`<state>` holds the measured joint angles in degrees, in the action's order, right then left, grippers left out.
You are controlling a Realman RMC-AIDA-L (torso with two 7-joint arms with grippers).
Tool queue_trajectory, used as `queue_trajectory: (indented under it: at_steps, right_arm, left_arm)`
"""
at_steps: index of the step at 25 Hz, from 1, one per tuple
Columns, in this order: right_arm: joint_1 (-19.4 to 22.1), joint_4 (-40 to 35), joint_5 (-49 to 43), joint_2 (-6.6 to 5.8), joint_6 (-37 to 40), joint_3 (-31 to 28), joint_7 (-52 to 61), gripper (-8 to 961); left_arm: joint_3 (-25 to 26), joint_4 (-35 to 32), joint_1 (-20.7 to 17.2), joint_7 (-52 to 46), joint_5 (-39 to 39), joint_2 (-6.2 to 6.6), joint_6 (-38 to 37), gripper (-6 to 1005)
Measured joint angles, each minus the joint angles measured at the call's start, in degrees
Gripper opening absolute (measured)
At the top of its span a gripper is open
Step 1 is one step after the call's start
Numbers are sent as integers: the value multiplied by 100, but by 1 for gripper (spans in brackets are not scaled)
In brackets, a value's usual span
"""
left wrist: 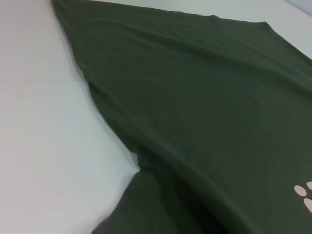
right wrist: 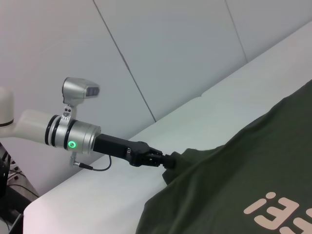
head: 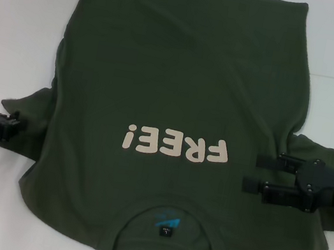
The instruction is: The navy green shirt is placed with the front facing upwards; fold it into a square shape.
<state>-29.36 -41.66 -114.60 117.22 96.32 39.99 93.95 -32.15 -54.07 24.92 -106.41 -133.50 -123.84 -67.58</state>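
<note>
White worktop is carrying the navy green shirt, lying front up before pale wall panels. Left end effector is clenching its sleeve; right end effector is hovering released over the opposite sleeve.

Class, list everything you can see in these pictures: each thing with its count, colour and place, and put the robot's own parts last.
shirt: one, navy green, spread flat face up across the table, collar nearest the robot.
lettering: one word, "FREE!", cream, on the chest.
neck label: one, black, inside the collar.
table: one, white, under the shirt.
wall: white panels, behind the table.
left gripper: one, black, at the shirt's left sleeve.
right gripper: one, black, fingers open over the right sleeve.
</note>
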Motion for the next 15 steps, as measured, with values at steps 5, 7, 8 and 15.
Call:
queue_trajectory:
  at_steps: [5, 7, 8, 15]
  right_arm:
    - [1, 0, 3, 0, 0, -11, -2, 893]
    - [1, 0, 8, 0, 0, -41, -7, 893]
    - [1, 0, 8, 0, 0, -41, -7, 892]
    - [1, 36, 9, 0, 1, -60, -15, 892]
  left_arm:
    - [-156, -34, 3, -76, -4, 4, 7, 149]
    - [-170, -65, 4, -111, -12, 9, 6, 88]
    - [-170, -93, 4, -127, -15, 12, 1, 58]
    - [-179, -355, 29, -428, -18, 26, -48, -1]
